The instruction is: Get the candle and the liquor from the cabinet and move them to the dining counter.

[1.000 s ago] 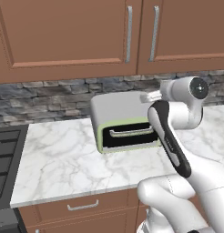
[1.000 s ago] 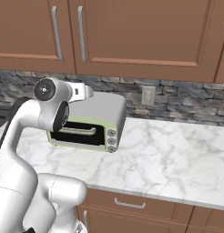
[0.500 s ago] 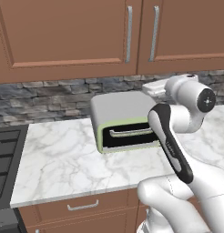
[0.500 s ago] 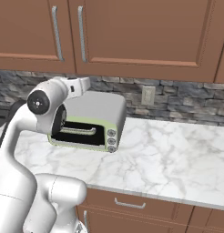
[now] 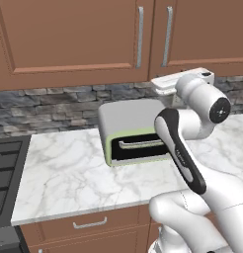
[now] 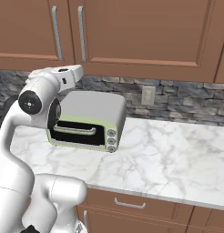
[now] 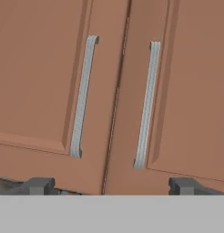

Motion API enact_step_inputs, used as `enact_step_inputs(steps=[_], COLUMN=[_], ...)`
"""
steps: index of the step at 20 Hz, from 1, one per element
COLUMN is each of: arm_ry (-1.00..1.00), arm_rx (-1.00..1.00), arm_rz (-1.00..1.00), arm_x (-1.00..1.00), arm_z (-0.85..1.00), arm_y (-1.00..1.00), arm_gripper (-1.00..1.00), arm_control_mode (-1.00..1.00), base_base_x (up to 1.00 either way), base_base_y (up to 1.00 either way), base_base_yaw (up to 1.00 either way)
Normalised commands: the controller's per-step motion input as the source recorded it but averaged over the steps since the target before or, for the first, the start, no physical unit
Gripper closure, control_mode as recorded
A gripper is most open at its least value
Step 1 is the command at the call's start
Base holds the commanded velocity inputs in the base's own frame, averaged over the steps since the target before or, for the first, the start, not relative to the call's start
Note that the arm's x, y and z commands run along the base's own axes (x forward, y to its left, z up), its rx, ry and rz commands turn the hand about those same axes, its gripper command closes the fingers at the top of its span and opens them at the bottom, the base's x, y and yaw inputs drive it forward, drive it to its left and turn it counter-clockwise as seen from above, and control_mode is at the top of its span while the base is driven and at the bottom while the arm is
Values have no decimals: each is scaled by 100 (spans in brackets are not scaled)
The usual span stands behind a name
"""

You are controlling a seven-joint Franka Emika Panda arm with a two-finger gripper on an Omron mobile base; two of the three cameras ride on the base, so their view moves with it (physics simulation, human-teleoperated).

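Observation:
The brown wooden cabinet (image 5: 69, 39) (image 6: 145, 32) hangs above the worktop with both panelled doors shut. Its two vertical silver handles (image 7: 83, 98) stand side by side at the door seam. My gripper (image 7: 111, 186) points at the doors just below the handles, open, with its dark fingertips (image 7: 38, 185) far apart and nothing between them. In the base views the white hand (image 5: 180, 81) (image 6: 68, 73) sits raised above the toaster oven, below the doors. The candle and the liquor are hidden. The dining counter is out of view.
A grey and green toaster oven (image 5: 136, 133) (image 6: 89, 120) stands on the marble worktop (image 5: 64, 173) (image 6: 168, 154) against a stone backsplash. A black stove (image 5: 5, 168) lies at the left. Brown drawers (image 5: 89, 223) sit below the worktop, and a wall outlet (image 6: 147, 95) is behind.
The wrist has swung upward and the hand has turned from facing sideways over the toaster oven to pointing up at the cabinet doors. The jaws have stayed open.

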Motion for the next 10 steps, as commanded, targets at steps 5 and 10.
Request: enact_step_inputs(steps=[5,10], arm_ry=[-1,-7], arm_rx=[8,12], arm_rz=[2,0], arm_x=[0,1], arm_z=[36,12], arm_y=[29,18], arm_gripper=[-100,-100], arm_control_mode=[-100,-100], base_base_x=[0,0], base_base_y=[0,0], base_base_yaw=[0,0])
